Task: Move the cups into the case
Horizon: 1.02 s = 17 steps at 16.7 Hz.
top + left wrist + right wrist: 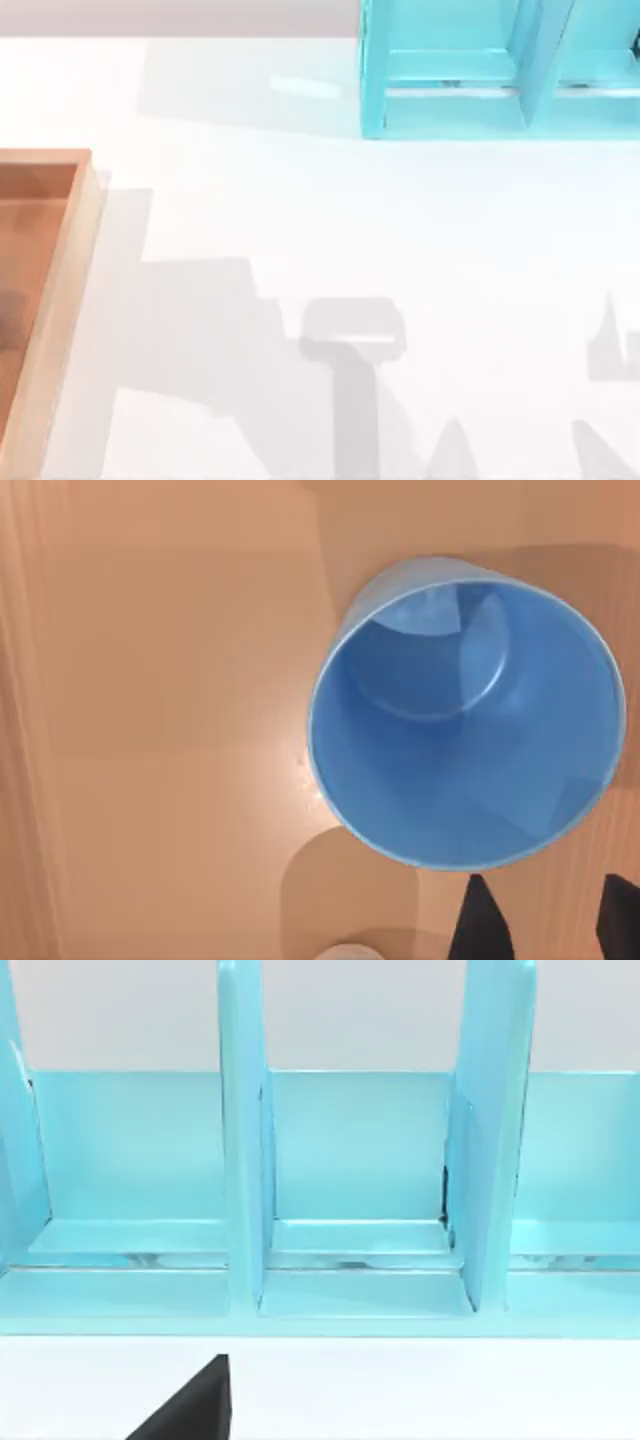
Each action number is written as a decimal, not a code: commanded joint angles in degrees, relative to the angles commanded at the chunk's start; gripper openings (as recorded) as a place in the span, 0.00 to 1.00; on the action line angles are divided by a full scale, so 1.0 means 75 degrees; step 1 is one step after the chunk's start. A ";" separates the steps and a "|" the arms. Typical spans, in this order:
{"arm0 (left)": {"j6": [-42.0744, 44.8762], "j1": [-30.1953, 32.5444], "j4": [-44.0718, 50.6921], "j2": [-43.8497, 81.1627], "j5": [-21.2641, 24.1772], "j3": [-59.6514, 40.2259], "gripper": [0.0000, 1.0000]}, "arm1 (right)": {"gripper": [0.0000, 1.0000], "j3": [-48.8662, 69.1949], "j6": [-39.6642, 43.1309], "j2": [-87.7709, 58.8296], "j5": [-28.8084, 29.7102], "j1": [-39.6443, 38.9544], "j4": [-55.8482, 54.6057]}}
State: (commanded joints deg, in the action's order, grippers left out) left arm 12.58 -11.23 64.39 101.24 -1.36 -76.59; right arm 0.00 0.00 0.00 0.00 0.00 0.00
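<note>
Left gripper (545,920) hangs above the plain blue cup (465,715), dark fingertips (478,920) apart and holding nothing. Cup stands upright on the case (150,730) floor (orange-brown wood), mouth open, tapered. Case sits at the table's (350,220) left edge. Right gripper faces a turquoise rack (350,1190).

Matte black, flat, tapering fingers (480,920) on the left gripper; black wedge-shaped right fingers (190,1407).

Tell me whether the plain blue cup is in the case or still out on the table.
In the case. The left wrist view shows the blue cup standing upright, mouth open and empty, on the case's orange-brown wooden floor.
</note>
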 joint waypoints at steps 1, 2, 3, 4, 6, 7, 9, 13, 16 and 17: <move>0.0000 0.0000 0.0000 0.0000 0.0000 0.0000 0.60 | 1.00 0.0000 0.0000 0.0000 0.0000 0.0000 0.0000; 0.0000 0.0000 0.0000 0.0000 0.0000 0.0000 0.68 | 1.00 0.0000 0.0000 0.0000 0.0000 0.0000 0.0000; 0.0000 0.0000 0.0000 0.0000 0.0000 0.0000 0.75 | 1.00 0.0000 0.0000 0.0000 0.0000 0.0000 0.0000; 0.0000 0.0000 0.0000 0.0000 0.0000 0.0000 0.83 | 1.00 0.0000 0.0000 0.0000 0.0000 0.0000 0.0000; 0.0000 0.0000 0.0000 0.0000 0.0000 0.0000 0.98 | 1.00 0.0000 0.0000 0.0000 0.0000 0.0000 0.0000; 0.0000 0.0000 0.0000 0.0000 0.0000 0.0000 1.00 | 1.00 0.0000 0.0000 0.0000 0.0000 0.0000 0.0000; 0.0000 0.0000 0.0000 0.0000 0.0000 0.0000 1.00 | 1.00 0.0000 0.0000 0.0000 0.0000 0.0000 0.0000; 0.0000 0.0000 0.0000 0.0000 0.0000 0.0000 1.00 | 1.00 0.0000 0.0000 0.0000 0.0000 0.0000 0.0000; -0.0002 0.0013 0.0024 -0.0006 0.0001 -0.0024 1.00 | 1.00 0.0000 0.0000 0.0000 0.0000 0.0000 0.0000; -0.0007 0.0010 0.0125 -0.0011 0.0002 -0.0123 1.00 | 1.00 0.0000 0.0000 0.0000 0.0000 0.0000 0.0000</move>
State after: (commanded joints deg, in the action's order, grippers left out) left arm 12.53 -11.15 65.32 101.15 -1.34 -77.51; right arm 0.00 0.00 0.00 0.00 0.00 0.00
